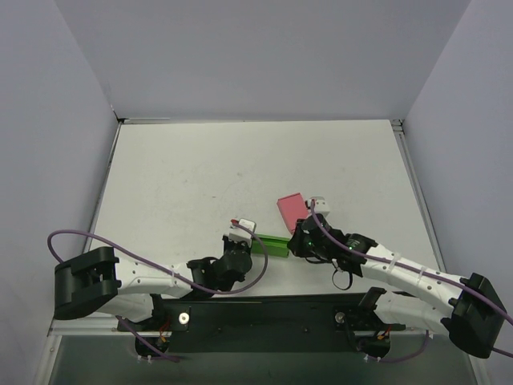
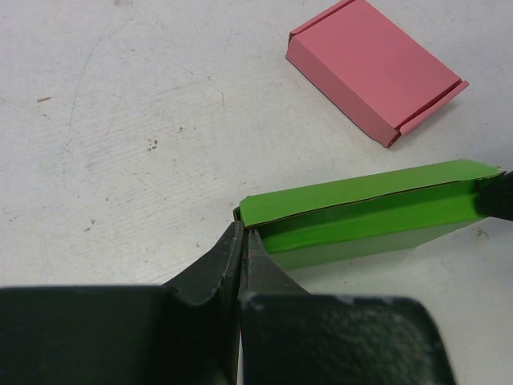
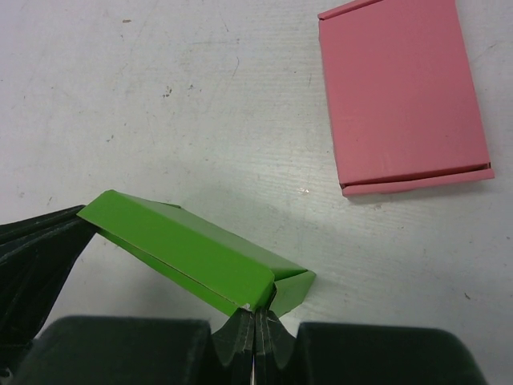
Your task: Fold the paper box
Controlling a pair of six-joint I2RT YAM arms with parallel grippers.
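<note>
The green paper box (image 1: 269, 244) lies between my two grippers near the table's front edge. In the left wrist view the paper box (image 2: 361, 210) is a long partly folded strip; my left gripper (image 2: 243, 234) is shut on its near left end. In the right wrist view the paper box (image 3: 192, 253) slants up to the left, with a small flap folded at its right end; my right gripper (image 3: 256, 311) is shut on that end's lower corner. In the top view the left gripper (image 1: 241, 241) and right gripper (image 1: 298, 239) hold opposite ends.
A flat pink box (image 1: 291, 210) lies just behind the right gripper; it also shows in the left wrist view (image 2: 373, 68) and the right wrist view (image 3: 403, 94). The white table (image 1: 240, 168) has grey walls on three sides.
</note>
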